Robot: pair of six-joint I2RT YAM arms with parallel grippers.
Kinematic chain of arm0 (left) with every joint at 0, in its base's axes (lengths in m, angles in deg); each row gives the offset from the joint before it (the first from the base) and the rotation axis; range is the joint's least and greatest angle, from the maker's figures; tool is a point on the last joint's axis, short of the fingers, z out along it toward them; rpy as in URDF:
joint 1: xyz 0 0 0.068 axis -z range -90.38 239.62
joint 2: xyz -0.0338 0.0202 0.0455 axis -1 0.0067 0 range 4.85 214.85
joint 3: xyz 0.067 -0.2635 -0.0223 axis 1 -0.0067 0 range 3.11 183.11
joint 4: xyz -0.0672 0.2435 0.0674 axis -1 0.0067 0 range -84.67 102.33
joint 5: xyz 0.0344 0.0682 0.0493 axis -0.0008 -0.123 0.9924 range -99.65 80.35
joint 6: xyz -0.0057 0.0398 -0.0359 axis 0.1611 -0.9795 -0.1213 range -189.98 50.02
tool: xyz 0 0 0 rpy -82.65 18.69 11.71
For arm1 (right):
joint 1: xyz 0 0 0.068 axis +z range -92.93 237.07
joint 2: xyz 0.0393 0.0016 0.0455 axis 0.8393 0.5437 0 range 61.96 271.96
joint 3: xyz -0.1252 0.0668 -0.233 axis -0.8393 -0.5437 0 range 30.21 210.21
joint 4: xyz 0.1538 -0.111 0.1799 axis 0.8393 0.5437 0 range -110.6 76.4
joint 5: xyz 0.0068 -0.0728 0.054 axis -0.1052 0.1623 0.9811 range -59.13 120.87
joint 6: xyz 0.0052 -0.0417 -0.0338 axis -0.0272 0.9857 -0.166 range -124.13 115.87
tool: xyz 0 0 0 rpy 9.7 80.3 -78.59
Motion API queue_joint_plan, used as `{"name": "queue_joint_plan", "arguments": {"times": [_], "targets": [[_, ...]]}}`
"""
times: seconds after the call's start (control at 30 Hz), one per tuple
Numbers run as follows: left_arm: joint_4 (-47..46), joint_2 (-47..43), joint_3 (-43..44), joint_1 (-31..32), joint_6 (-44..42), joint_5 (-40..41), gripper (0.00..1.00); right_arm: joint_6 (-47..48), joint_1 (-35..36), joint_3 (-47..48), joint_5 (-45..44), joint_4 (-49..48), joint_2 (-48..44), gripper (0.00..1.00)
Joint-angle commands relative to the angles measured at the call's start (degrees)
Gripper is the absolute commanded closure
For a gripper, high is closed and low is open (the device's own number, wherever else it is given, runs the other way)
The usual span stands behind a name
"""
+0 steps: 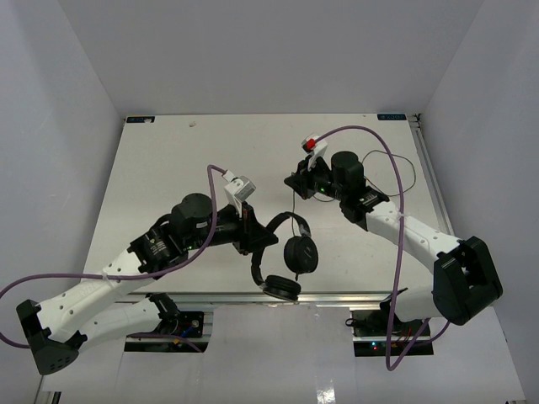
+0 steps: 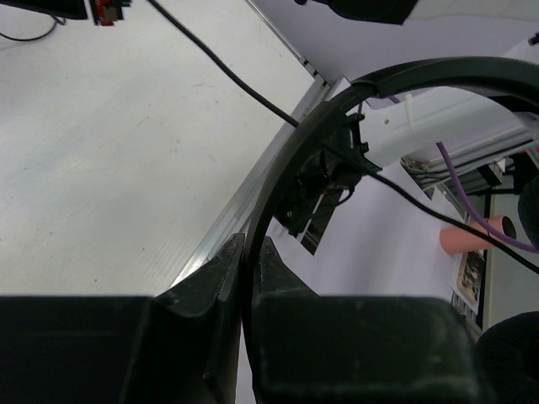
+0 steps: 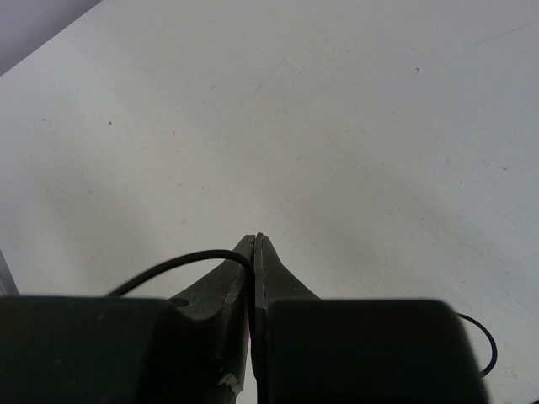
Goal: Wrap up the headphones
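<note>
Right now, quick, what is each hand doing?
Left hand: closed on the headband.
Right hand: closed, pinching the cord.

Materials and finishes above the matt white surface [image 1: 168, 168].
Headphones [image 1: 301, 254]: smooth, slightly glossy black plastic headband, matt padded earcups, thin smooth black cord. Fingers [image 2: 202, 290]: matt black plastic.

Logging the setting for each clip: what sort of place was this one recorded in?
Probably a lab robot cell, not a home: a white table boxed in by plain white panels, a left arm and right arm bolted at its near edge, purple cables and exposed electronics below.
</note>
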Motion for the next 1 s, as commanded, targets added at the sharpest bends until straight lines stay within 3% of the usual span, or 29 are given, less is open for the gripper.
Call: {"name": "queue_joint_plan", "arguments": {"times": [0.0,0.13,0.4,0.53,0.77,0.97], "targets": [[2.3,-1.3,0.3,0.2,-2.6,-7.9,1.00,2.3,-0.6,3.8,-3.6,0.9,-1.1,0.92],[13.2,-2.0,2.0,0.2,-6.6,1.5,1.00,3.2,-3.4,5.4,-3.7,4.3,-2.8,0.92],[17.9,1.1,1.9,0.2,-10.4,3.4,1.00,4.8,-6.6,9.5,-3.8,9.7,-5.0,0.92],[20.9,3.0,2.2,0.2,-10.3,9.9,1.00,5.3,-6.7,9.7,-4.3,11.6,-6.6,0.92],[27.2,9.7,4.6,0.2,-8.5,28.7,1.00,5.3,-6.7,9.5,-2.6,14.0,-9.4,0.92],[28.3,15.4,5.6,0.2,-7.2,35.1,1.00,6.4,-6.6,8.8,1.2,16.1,-11.0,0.92]]}}
